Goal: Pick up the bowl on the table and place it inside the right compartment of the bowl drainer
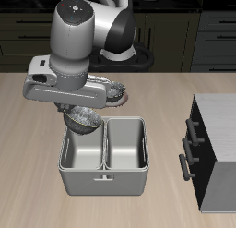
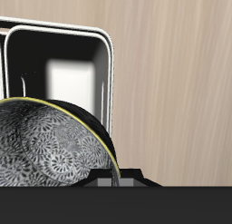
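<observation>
We see the gripper (image 1: 85,110) clamping the bowl (image 1: 85,120) by its rim, hanging above the bowl drainer (image 1: 104,181), over the left compartment.

Surface: broad flat table (image 1: 28,130) of light beige wood grain.
Centre, near front edge: grey brushed-metal two-well bowl drainer (image 1: 103,179).
Behind drainer: dark speckled twin bowl (image 1: 118,90) on pinkish disc.
Side: dark cabinet (image 1: 214,149), white-topped.
</observation>
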Controlling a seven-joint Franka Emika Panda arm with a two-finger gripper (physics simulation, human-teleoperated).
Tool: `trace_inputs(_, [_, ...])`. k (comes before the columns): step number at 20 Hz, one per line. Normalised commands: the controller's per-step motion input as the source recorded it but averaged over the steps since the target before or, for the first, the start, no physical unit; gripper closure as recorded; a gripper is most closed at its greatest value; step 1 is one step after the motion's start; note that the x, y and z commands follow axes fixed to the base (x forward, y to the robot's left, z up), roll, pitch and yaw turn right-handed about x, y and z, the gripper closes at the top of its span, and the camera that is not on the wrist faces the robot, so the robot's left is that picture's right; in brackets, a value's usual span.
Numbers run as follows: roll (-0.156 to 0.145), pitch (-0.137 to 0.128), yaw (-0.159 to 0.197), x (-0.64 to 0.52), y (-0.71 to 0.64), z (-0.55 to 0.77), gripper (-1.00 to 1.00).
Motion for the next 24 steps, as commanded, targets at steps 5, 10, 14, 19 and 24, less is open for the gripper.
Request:
trace_inputs(5, [-0.006,0.021,0.019,0.02,-0.04,-0.16,1.00])
trace_inputs(10, [0.000,0.021,0.032,-0.01,0.00,-0.16,1.00])
trace_inputs(14, [-0.004,0.019,0.039,0.02,0.02,-0.18,1.00])
trace_inputs(19, [-0.014,-0.004,0.031,-0.01,0.00,0.00,1.00])
trace_inputs(24, [0.035,0.019,-0.016,-0.01,-0.02,-0.02,-1.00])
